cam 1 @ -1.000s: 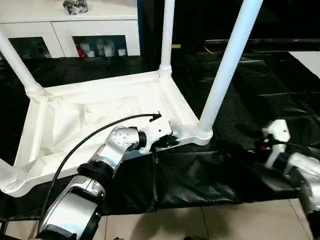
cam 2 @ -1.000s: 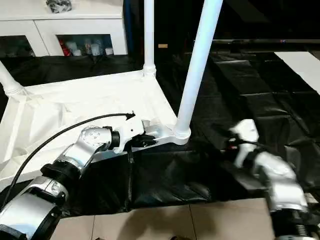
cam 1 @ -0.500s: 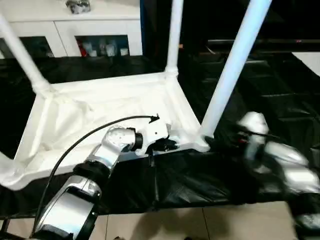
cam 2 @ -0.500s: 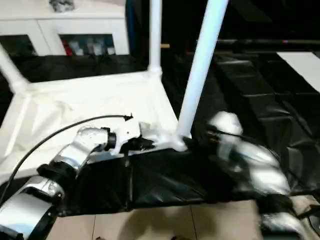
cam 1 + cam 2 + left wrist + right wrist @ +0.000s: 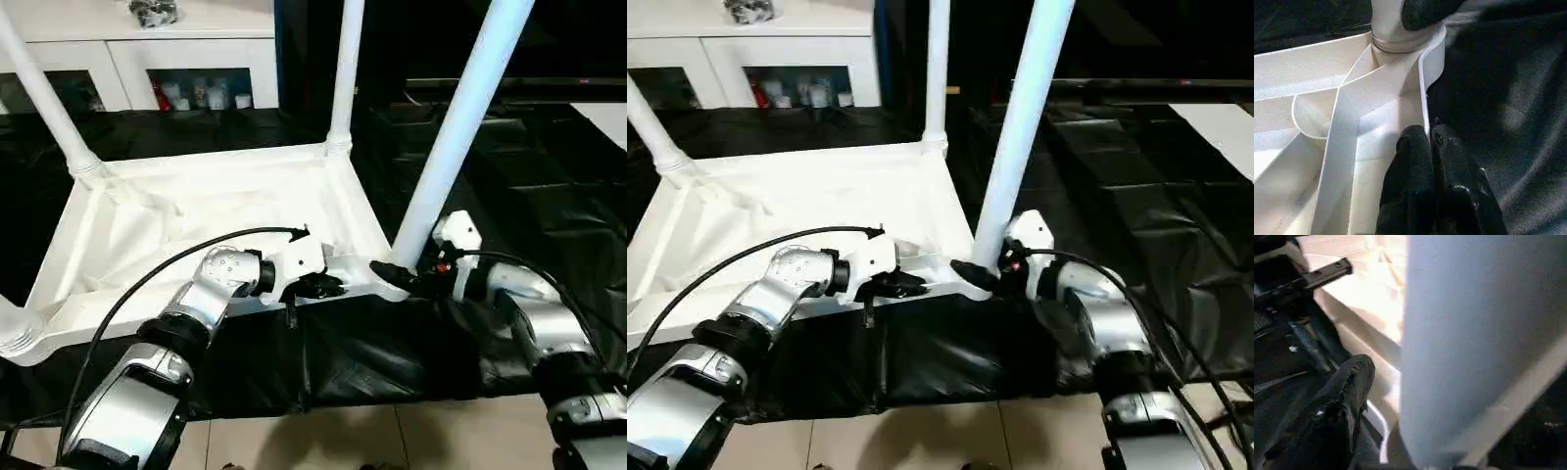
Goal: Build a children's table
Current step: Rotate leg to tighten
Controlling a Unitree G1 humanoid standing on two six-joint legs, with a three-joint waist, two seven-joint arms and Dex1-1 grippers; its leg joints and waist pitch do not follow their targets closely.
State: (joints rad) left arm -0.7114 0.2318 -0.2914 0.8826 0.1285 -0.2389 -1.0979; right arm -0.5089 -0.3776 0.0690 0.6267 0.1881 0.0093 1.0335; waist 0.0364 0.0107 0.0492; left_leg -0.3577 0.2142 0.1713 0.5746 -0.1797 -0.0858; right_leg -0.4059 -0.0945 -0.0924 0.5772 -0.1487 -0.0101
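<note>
The children's table lies upside down on a black sheet, its ribbed white tabletop (image 5: 196, 211) facing up. White tube legs stand in its corner sockets: the near right leg (image 5: 460, 127), a far leg (image 5: 345, 78) and a left one (image 5: 44, 98). My left gripper (image 5: 328, 286) is shut on the tabletop's near rim; the left wrist view shows both black fingers (image 5: 1415, 147) pinching that thin wall. My right gripper (image 5: 397, 276) is at the base of the near right leg. One black finger (image 5: 1347, 391) lies beside the leg (image 5: 1474, 342), with the jaws open astride it.
A white cabinet (image 5: 137, 49) with glass doors stands behind the table. The black sheet (image 5: 392, 352) covers the work table around the tabletop, and pale tiles (image 5: 392, 441) show at the near edge. A black cable (image 5: 147, 284) arcs over my left forearm.
My right arm has swung in from the right to the base of the near right leg. The left gripper has stayed on the rim. The camera has shifted a little.
</note>
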